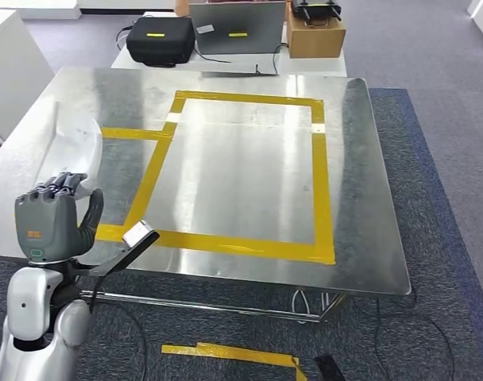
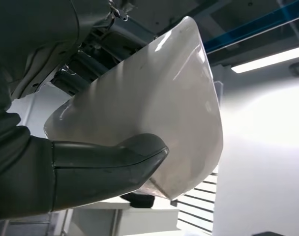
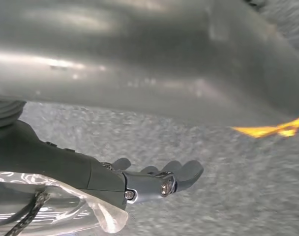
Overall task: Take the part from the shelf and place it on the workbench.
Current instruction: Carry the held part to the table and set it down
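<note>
One white part [image 1: 71, 147]; one steel surface [image 1: 359, 198]; one black case [image 1: 161, 40]; one laptop [image 1: 237, 28]; one cardboard box [image 1: 315, 36]; two hands, left [image 1: 50, 222], right [image 3: 155, 179].

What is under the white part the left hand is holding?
Under the white part, held by the left hand, lies the steel workbench. The part hides the surface directly beneath it, so contact cannot be judged.

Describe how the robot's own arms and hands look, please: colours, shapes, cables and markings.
The left hand has a grey cover with a small orange marking and a green ring, a thick dark grey thumb and darker fingers. Its arm is glossy silver and rounded, with a thin black cable beside it. The right hand has a dark grey body and blunt fingers with small metal screws.
</note>
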`<state>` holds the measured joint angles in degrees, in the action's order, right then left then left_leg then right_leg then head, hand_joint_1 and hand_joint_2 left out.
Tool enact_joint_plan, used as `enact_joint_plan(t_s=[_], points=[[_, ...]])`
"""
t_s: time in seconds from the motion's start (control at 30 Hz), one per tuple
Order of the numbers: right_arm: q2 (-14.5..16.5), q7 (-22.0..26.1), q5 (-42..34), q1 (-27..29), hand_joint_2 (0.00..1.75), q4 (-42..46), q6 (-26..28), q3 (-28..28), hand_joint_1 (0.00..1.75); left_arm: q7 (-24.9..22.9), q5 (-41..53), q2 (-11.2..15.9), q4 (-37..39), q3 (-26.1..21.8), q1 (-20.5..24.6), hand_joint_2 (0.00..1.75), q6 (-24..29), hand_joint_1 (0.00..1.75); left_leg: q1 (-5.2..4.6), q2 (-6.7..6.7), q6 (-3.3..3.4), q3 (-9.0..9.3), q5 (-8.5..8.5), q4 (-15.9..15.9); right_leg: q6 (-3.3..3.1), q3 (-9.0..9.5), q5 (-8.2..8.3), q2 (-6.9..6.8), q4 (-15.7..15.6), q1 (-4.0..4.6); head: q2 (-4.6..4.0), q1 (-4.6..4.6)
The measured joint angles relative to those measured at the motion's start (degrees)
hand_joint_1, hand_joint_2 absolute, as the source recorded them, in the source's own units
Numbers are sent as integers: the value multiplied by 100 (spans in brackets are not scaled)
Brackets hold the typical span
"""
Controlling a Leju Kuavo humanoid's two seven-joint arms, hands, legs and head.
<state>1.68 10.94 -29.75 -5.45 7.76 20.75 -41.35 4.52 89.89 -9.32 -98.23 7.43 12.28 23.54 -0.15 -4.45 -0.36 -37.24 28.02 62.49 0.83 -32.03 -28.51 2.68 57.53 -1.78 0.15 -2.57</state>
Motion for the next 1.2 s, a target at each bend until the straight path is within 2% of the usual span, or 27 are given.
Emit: enact_joint_plan(t_s=[0.03, 0.07, 0.1, 0.13, 0.17, 0.23, 0.27, 0.3, 0.33, 0.43, 0.8, 1.2], points=[[-2, 26, -35, -1, 0, -1, -8, -1, 0, -44, 0, 22, 7, 26, 17, 175, -17, 175, -1, 199, -31, -167, 184, 369, -25, 16, -10, -58, -5, 13, 0, 22], [-2, 44, -63, 1, 0, -1, -20, -1, 0, -92, 1, 50, 18, 64, 31, 175, -38, 175, 14, 323, -57, -361, 361, 781, -42, 24, -21, -121, -4, 21, 0, 37], [-2, 51, -86, 3, 0, -1, -35, -2, 0, -147, 1, 86, 35, 115, 37, 175, -56, 175, 31, 373, -73, -512, 462, 1093, -52, 30, -31, -171, -2, 26, 0, 37], [-2, 53, -104, 2, 0, -2, -51, -3, 0, -207, 1, 133, 58, 177, 43, 175, -69, 175, 47, 393, -83, -580, 464, 1238, -53, 39, -41, -213, -1, 28, 0, 38], [-2, 52, -124, 1, 0, -2, -68, -3, 0, -270, 1, 183, 87, 249, 57, 175, -74, 175, 60, 398, -84, -520, 339, 1122, -49, 52, -51, -244, -1, 29, 0, 38], [-2, 53, -158, -8, 0, -3, -113, -6, 0, -370, 1, 276, 159, 413, 119, 175, -74, 175, 67, 405, -51, -133, -71, 361, -25, 93, -77, -282, -1, 31, 0, 38], [-1, 56, -175, -21, 0, -3, -137, -9, 0, -411, 1, 316, 213, 511, 171, 175, -74, 175, 56, 409, -23, 62, -206, -24, -6, 102, -90, -293, 2, 42, 0, 38], [-1, 58, -189, -35, 0, -3, -160, -15, 0, -444, 1, 356, 280, 616, 230, 175, -74, 175, 47, 412, -1, 191, -266, -288, 14, 98, -101, -300, 8, 52, 0, 36], [0, 58, -202, -47, 0, -3, -176, -27, 0, -480, 1, 393, 363, 728, 289, 175, -74, 175, 41, 413, 0, 244, -260, -412, 18, 87, -108, -304, 12, 63, 0, 31], [1, 52, -222, -63, 0, -3, -186, -82, 0, -556, 3, 483, 662, 1030, 428, 175, -72, 175, 37, 406, -22, 253, -240, -465, 13, 84, -107, -309, -8, 71, 0, 21], [1, 38, -312, -117, 0, -3, -192, -279, 0, -710, 2, 738, 1901, 1597, 927, 175, 133, 175, 18, 406, 54, 253, -231, -459, 106, 120, -58, -307, -95, 57, 0, 22], [1, 15, -342, -119, 0, -3, -199, -357, 0, -696, 2, 815, 2308, 1801, 1052, 175, 154, 175, 31, 407, 59, 259, -237, -462, 111, 117, -55, -305, -93, 72, 0, 25]])
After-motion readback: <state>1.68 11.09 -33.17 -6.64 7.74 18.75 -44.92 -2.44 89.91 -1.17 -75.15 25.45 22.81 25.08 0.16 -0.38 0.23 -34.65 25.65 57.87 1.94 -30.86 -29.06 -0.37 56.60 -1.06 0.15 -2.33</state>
